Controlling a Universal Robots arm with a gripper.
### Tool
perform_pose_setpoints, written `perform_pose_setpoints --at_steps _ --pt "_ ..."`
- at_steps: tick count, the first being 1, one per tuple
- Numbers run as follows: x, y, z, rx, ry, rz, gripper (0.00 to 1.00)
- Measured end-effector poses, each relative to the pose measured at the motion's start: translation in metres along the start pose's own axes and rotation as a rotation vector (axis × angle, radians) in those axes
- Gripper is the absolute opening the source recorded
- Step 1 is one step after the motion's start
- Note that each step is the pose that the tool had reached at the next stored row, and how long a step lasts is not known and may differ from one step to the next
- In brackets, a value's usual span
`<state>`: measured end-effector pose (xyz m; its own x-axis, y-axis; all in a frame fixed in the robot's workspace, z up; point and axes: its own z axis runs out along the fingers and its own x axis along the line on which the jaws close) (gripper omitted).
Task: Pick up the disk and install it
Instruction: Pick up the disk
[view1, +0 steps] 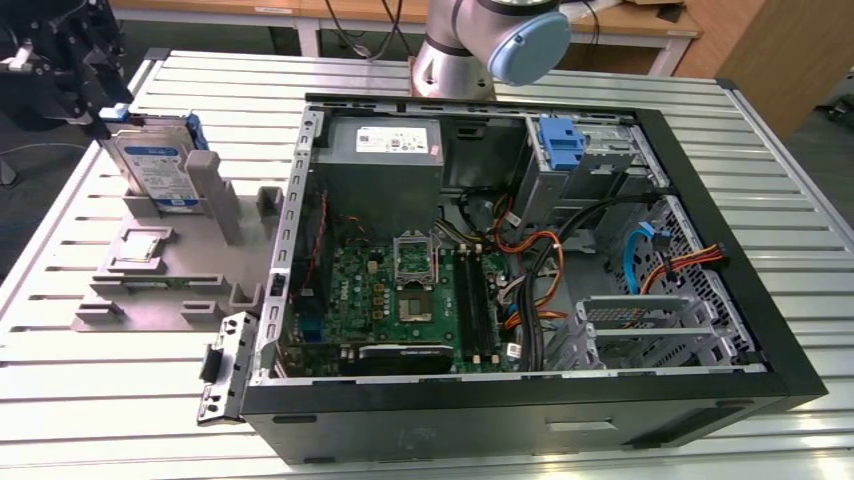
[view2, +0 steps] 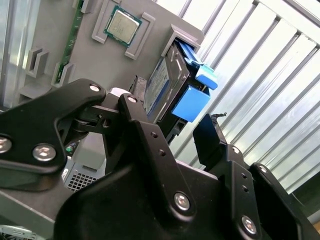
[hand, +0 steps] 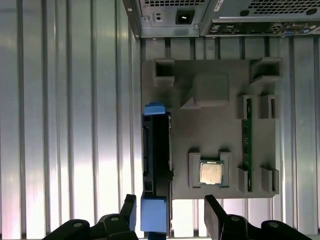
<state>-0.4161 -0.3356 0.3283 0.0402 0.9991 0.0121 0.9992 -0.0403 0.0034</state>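
The disk (view1: 151, 165) stood on edge in a slot along one side of the grey holder block (view1: 160, 285). Its blue bracket (view2: 192, 102) showed at both ends, and its blue-and-white label was plain to see in the exterior view. The gripper (hand: 170, 212) hung just over that side of the block with its fingers (hand: 129, 210) spread well apart and clamped on nothing. In the first wrist view one blue end of the disk sat in the gap, nearer one finger than the other, and I could not tell whether either touched it. A processor chip (hand: 211, 173) lay flat in a pocket on the block, near the disk. The open computer case (view1: 534, 250) sat on the slatted worktop (view1: 120, 400) close beside the block, on the side away from the disk
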Motion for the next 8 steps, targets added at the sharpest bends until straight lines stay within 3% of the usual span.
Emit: perform_pose_setpoints --at_steps 8 --pt "0.0029 -0.0038 0.0051 -0.0013 0.0003 0.0 0.65"
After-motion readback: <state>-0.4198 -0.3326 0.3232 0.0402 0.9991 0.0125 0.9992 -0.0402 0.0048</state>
